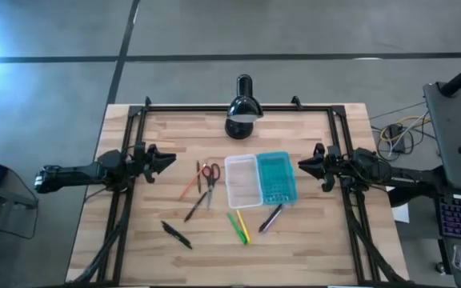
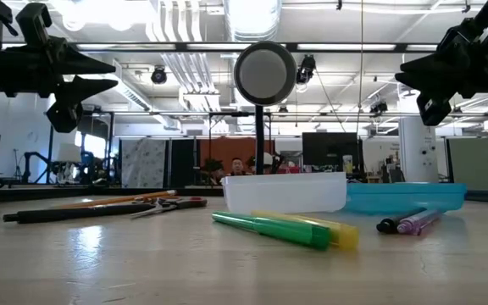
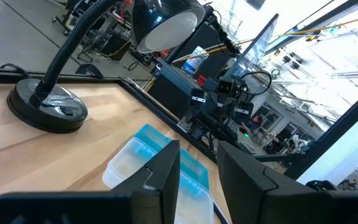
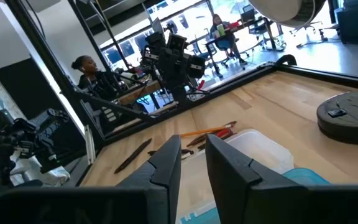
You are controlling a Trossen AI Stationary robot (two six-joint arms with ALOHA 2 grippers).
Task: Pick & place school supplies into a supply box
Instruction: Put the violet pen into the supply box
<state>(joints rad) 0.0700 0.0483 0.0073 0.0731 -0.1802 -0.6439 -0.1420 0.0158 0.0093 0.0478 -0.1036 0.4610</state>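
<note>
Left gripper [image 1: 170, 160] raised left of the supply box [image 1: 260, 179], fingers narrowly parted, empty. Right gripper [image 1: 301, 166] raised just right of the box, likewise narrowly parted and empty. Box open on the table [image 1: 134, 240]: clear tray empty, teal lid flat beside it. Scissors [image 1: 209, 178], pens and markers scattered left of and before the box. No legible writing.

The high view looks straight down on the whole table [image 1: 134, 240]; the low view sits at tabletop height, facing the lamp [image 2: 264, 74]; each wrist view faces the opposite arm, both sharing the supply box [image 3: 143, 158].
</note>
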